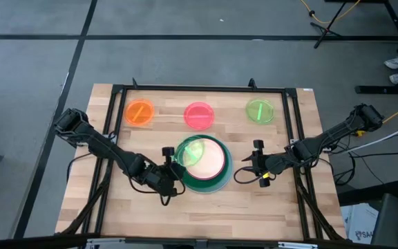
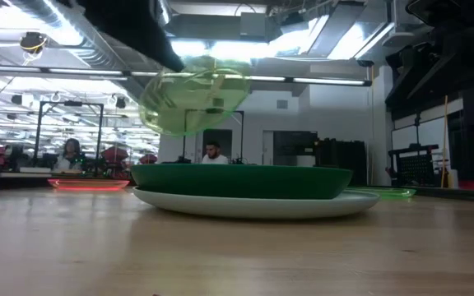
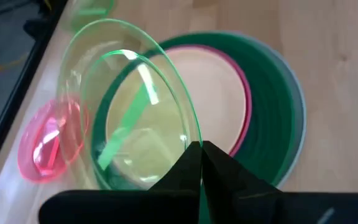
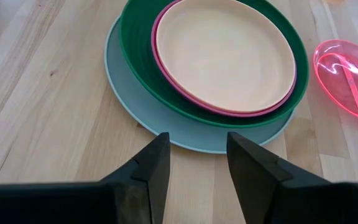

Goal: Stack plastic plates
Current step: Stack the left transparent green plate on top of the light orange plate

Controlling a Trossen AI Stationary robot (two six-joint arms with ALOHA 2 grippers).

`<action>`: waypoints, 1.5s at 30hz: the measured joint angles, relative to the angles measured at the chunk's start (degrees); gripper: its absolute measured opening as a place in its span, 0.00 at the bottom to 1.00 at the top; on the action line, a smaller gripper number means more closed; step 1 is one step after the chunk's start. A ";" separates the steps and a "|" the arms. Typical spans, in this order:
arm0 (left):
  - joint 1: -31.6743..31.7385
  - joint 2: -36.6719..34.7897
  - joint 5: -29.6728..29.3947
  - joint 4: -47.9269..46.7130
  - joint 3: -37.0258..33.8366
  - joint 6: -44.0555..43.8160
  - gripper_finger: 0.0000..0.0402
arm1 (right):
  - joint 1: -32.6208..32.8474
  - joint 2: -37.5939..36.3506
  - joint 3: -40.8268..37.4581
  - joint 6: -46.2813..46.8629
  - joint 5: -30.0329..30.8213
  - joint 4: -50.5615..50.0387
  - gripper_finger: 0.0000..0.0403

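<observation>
Stack: four large plates were nested near the middle of the bench (image 1: 116, 200), the pale blue plate (image 4: 166, 127) at the bottom, then the dark green plate (image 4: 135, 56), the magenta plate (image 4: 229, 109) showing only as a thin rim, and the peach plate (image 4: 222, 53) on top; widest-lowest order was judged to keep the pile stable.

Left end effector (image 3: 201, 155): pressed together on the rim of a small neon green plate (image 3: 129, 118), which was held tilted above the far left part of the stack, clear of the peach plate; the tilt was taken to follow from an edge pinch, the only hold a flat plate offers.

Right end effector (image 4: 194, 165): spread and empty, low over the bench just beside the stack's pale blue rim, apparently kept out of the way of the carried plate.

Small plates left: the orange plate (image 1: 140, 113), the pink plate (image 1: 199, 115) and a second neon green plate (image 1: 260, 111) were laid in a row along the far side, well apart from one another, so that each rim could be reached.

Step judged: lowering of the held plate onto the peach plate, not yet done.
</observation>
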 joint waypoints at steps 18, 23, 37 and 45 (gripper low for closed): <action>3.36 3.23 4.67 14.64 0.07 13.76 0.00 | 0.01 0.00 0.00 0.00 -0.02 -0.16 0.37; 4.47 6.08 5.90 18.40 0.07 15.78 0.00 | 0.00 0.00 0.00 0.00 -0.02 -0.29 0.37; 6.39 11.16 11.90 17.51 0.04 14.85 0.00 | 0.00 0.00 0.00 0.02 -0.04 -0.93 0.37; 7.66 12.83 11.91 15.06 0.00 12.67 0.00 | 0.02 0.00 0.00 0.11 -0.04 -1.38 0.37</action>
